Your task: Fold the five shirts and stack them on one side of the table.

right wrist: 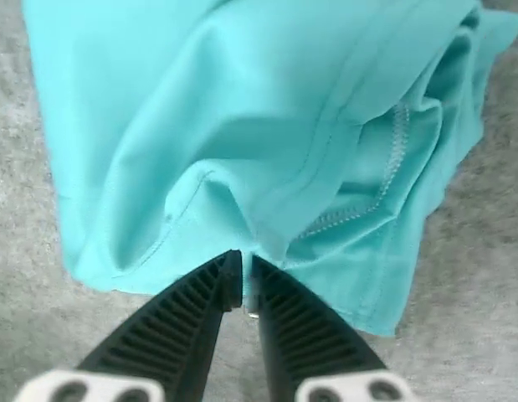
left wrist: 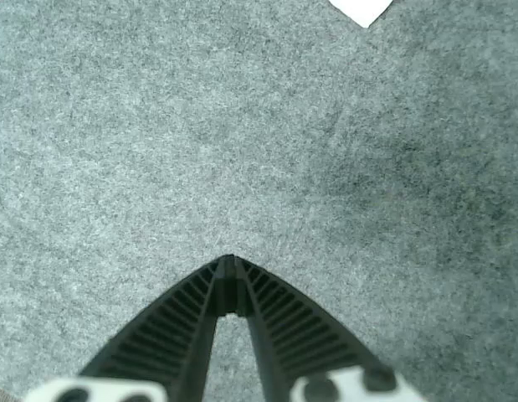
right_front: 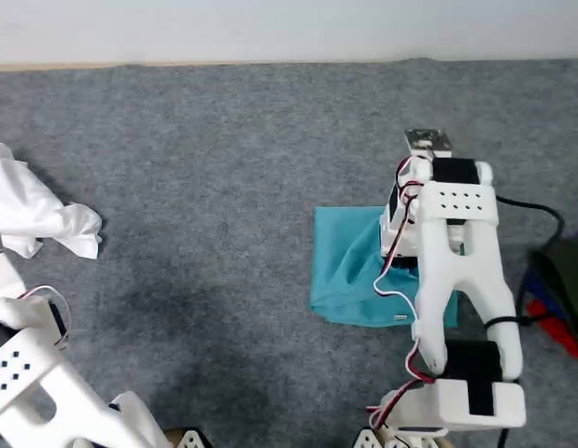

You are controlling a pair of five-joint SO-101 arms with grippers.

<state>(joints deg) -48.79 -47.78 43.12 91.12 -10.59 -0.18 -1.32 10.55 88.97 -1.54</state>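
Since the right claw point(right wrist: 243, 265) is where it's all happening, we'll start there. Its jaws are pinched down narrow right at the edge of the teal shirt point(right wrist: 242, 126), and the cloth puckers toward the tips, but we'd say it has no hem between them.

The shirt lies right of centre on the grey table point(right_front: 223, 140), half folded and lumpy, with loose layers and a stitched hem bunched up on one side. The left claw point(left wrist: 233, 266) is shut on nothing, hanging over bare mat at the near left, with a corner of the white shirt point(left wrist: 363, 8) poking in beyond it. That white one sits crumpled at the left edge. At the right edge there's a heap of dark, red and blue cloth point(right_front: 559, 289), and we can't tell if it's folded.

Our worries:
- With that little cloth in the jaws, any pull could slip the hem out.
- If the jaws only catch the top layer, lifting would peel the bundle open instead of folding it.
- The fuzzy mat could drag on the underside and skew the fold.
- With the left claw well apart from it, nothing pins the shirt down.
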